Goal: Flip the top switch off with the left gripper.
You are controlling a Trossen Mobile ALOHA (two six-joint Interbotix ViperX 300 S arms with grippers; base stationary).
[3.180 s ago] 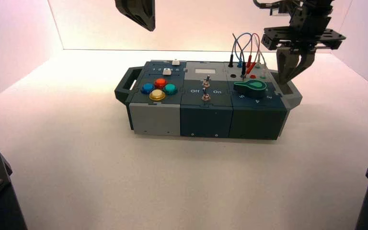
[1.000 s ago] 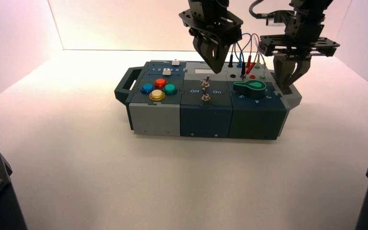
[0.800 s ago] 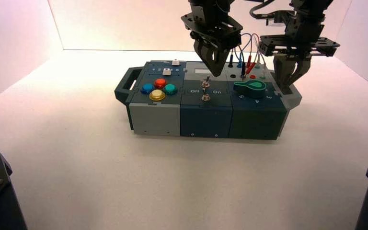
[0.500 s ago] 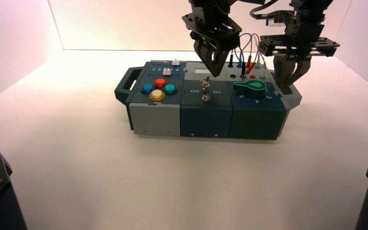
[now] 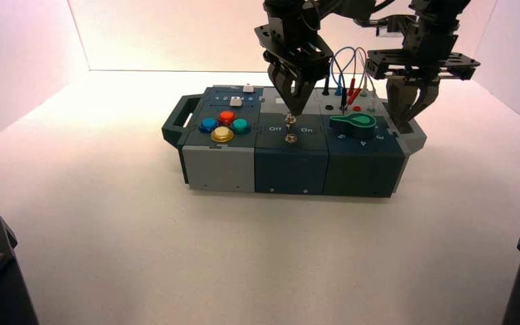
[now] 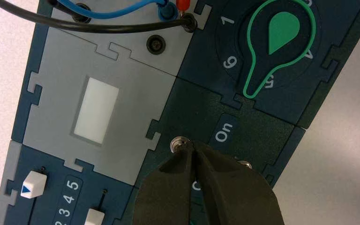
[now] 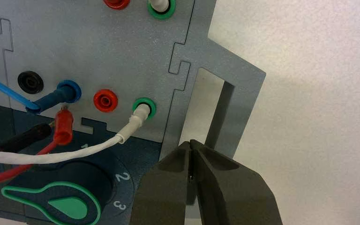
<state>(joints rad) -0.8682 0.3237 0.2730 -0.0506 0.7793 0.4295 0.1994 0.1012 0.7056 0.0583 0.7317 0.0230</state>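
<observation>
The top switch (image 5: 289, 120) is a small silver toggle on the dark middle panel of the box (image 5: 291, 169), between the letterings "Off" and "On". My left gripper (image 5: 295, 110) is shut and hangs over it, tip pointing down. In the left wrist view the gripper's tip (image 6: 193, 146) touches the side of the top switch (image 6: 178, 144) that faces "On"; the lever is mostly hidden. The lower switch (image 5: 288, 138) stands just in front, and it also shows in the left wrist view (image 6: 245, 164). My right gripper (image 5: 405, 124) is shut and idle over the box's right handle (image 7: 215, 117).
A green teardrop knob (image 5: 353, 123) sits right of the switches. Plugged wires (image 5: 345, 68) rise behind it. Several coloured round buttons (image 5: 223, 125) and two white sliders (image 5: 240, 95) lie to the left. A white display (image 6: 96, 112) lies behind the switches.
My left gripper has swung in from the upper left, then dropped and shifted left until its tip reached the top switch. The right gripper has stayed over the right handle.
</observation>
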